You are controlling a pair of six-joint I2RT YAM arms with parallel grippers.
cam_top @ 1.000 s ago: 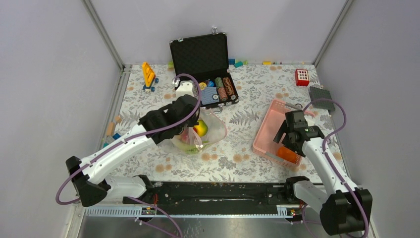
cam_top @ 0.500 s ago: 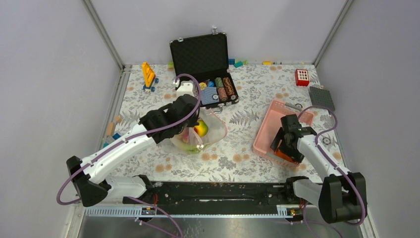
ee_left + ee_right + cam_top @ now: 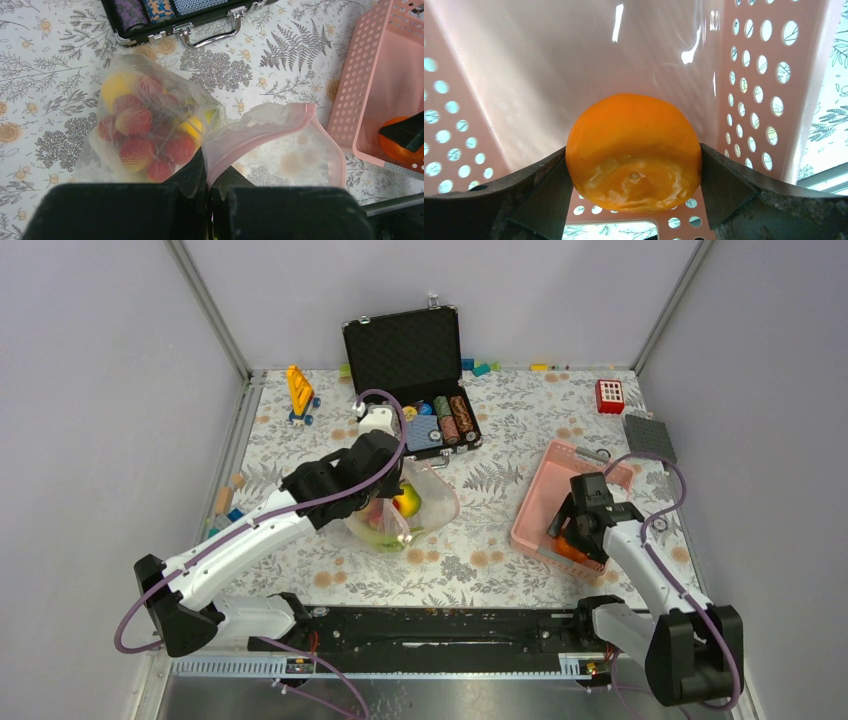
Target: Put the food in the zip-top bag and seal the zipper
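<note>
Risks, biggest item first.

- **Basket:** The pink perforated plastic basket (image 3: 533, 502) sits on the floral-print table (image 3: 480, 540), well apart from the clear crinkly zip-top bag (image 3: 285, 150). The carry is therefore long, and we judge that a light hold could drop the fruit between them. In the wrist view the basket wall stands just beside one finger. A lift off the vertical could catch the wall and drag the basket.
- **Bag:** It lies slumped with its mouth open toward the basket, and it is held at one point only. Its free lip may fold shut when the fruit pushes in. If the mouth tips lower, the contents may roll out: a yellow toy lemon (image 3: 116, 86) and a cluster of small red pieces (image 3: 145, 145).
- **Fruit:** The round glossy orange toy fruit (image 3: 634, 135) is smooth and curved, so it could squirt out from between the flat fingers.
- **Zipper:** The thin pink zipper strip (image 3: 309, 109) is bent and open, not yet sealed. Twisted tracks may not mate.

Pose.

- **Left arm:** It reaches forward across the table. The left gripper (image 3: 211, 187) is pinched together on the bag's mouth edge, near one end of the strip.
- **Right arm:** It folds over the basket with the wrist pitched down. The right gripper (image 3: 634, 161) is clamped on the orange toy fruit inside the basket, one finger touching each side. We cannot tell whether the fruit is off the basket floor.
</note>
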